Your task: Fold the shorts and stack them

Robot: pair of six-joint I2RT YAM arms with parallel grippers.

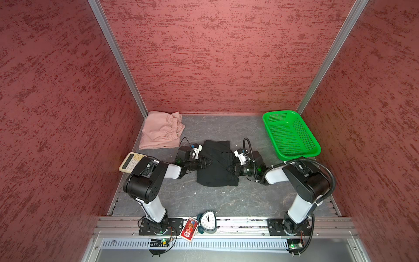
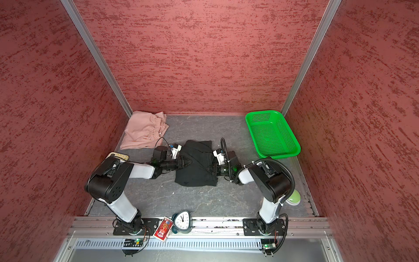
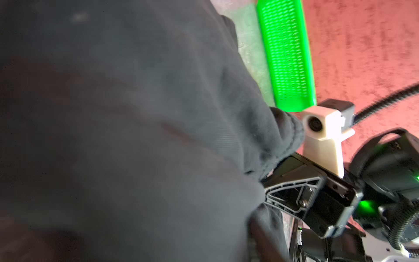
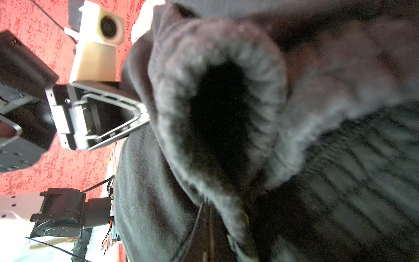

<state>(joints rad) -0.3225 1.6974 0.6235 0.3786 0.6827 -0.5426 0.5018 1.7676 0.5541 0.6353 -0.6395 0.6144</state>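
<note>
Gripping black shorts [image 1: 215,173]: right gripper [image 1: 229,169] | left gripper [image 1: 209,161]: grip unclear | long axis near-to-far

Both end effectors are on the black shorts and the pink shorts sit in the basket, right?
No. The pink shorts lie on the table by the far left corner, not in the basket; both top views show it. The left end effector and right end effector are on the black shorts.
</note>
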